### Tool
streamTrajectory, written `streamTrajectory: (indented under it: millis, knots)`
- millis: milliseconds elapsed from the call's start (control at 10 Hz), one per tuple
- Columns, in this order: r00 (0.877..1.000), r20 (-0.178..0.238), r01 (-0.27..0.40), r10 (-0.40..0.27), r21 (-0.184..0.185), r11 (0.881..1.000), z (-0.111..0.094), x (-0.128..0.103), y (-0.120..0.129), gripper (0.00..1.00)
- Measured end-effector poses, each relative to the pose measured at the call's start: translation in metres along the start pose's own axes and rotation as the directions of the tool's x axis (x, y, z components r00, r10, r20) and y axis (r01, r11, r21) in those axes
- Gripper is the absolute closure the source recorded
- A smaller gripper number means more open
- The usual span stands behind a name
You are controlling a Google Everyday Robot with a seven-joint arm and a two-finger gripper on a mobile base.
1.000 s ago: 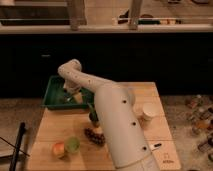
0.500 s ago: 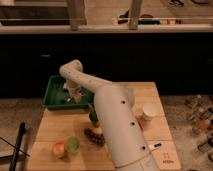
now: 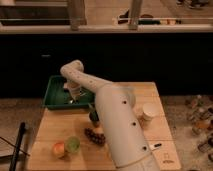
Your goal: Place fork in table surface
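The fork cannot be made out for certain; a small glint in the green tray (image 3: pixel 52 95), just below the gripper (image 3: pixel 74 91), may be it. If so, it lies in the tray, at about ten o'clock on the table surface (image 3: pixel 60 131), and has not reached the wood. The gripper hangs low over the tray's middle; whether its fingers are spread or closed, I cannot tell. By this reading the task is early: lifting out and setting down remain. At seven o'clock sit an orange fruit (image 3: pixel 59 149) and a green cup (image 3: pixel 73 144).
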State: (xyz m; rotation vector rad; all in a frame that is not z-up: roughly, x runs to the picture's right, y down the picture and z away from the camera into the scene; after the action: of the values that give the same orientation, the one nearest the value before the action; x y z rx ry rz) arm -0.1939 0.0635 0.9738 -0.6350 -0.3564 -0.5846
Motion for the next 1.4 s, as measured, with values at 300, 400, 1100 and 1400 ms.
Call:
streamTrajectory:
  millis: [300,400,1100,1400]
  knots:
    - [1.000,-0.003,-0.023,0.023,0.012,1.000,-0.004,0.006,0.008,1.00]
    - [1.000,-0.008,-0.027,0.027,0.014,1.000,-0.006,0.007,0.010,1.00]
    - [0.999,-0.020,-0.043,0.045,0.087,0.995,-0.045,0.003,0.009,1.00]
    - [0.998,-0.017,-0.064,0.067,0.102,0.993,-0.069,0.006,0.008,1.00]
